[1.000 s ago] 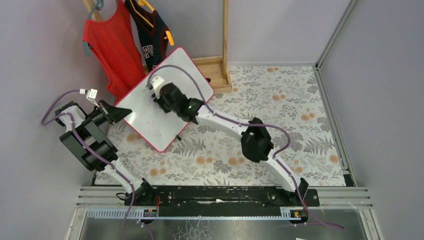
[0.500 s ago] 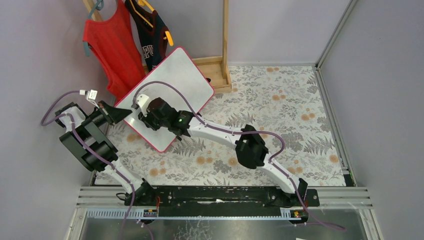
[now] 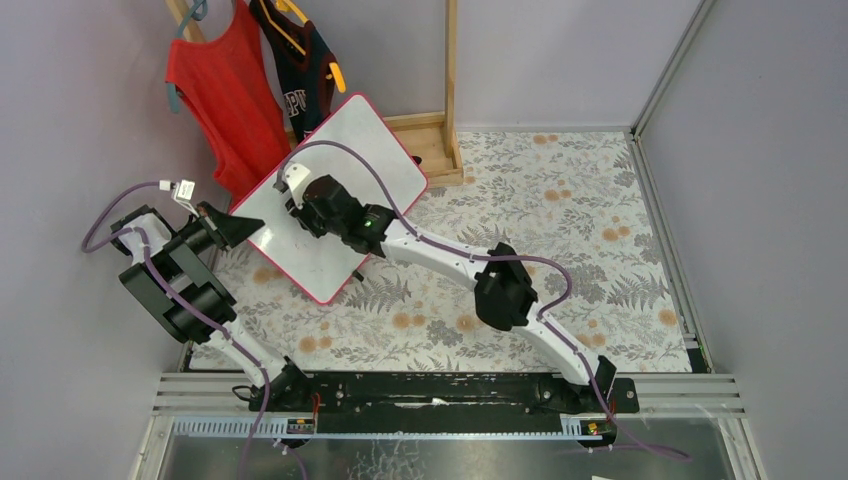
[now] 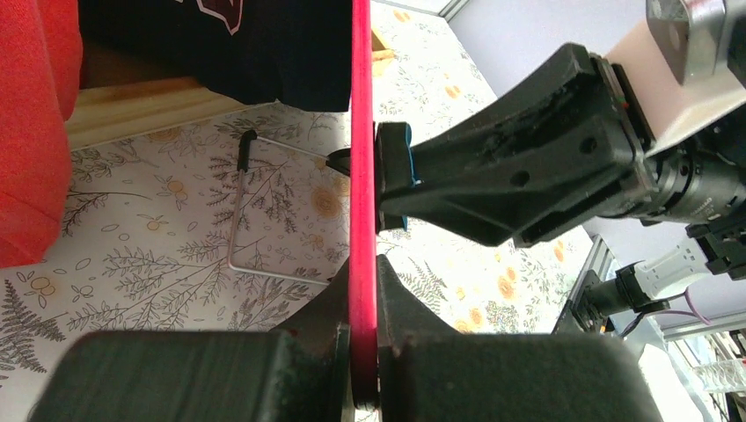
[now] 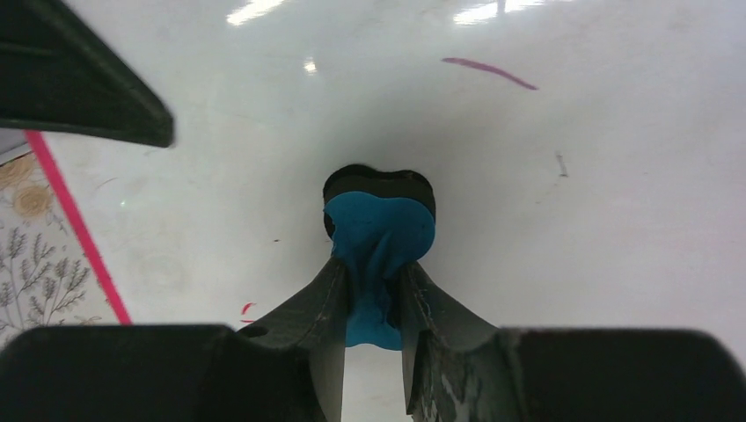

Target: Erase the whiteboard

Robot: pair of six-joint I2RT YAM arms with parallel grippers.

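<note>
The whiteboard, white with a thin pink-red frame, stands tilted on the floral cloth at the back left. My left gripper is shut on its left edge; in the left wrist view the pink frame runs up between the jaws of the left gripper. My right gripper is shut on a blue eraser, whose black pad presses flat on the board's face. The eraser also shows touching the board from the side. A purple stroke and a small red mark remain on the white surface.
A red tank top and a dark shirt hang on a wooden rack right behind the board. The board's wire foot rests on the floral cloth. Grey walls close in on the left and right.
My right gripper swept the eraser down and left across the board, then back up a little toward the middle. The left gripper and the board have stayed put.
</note>
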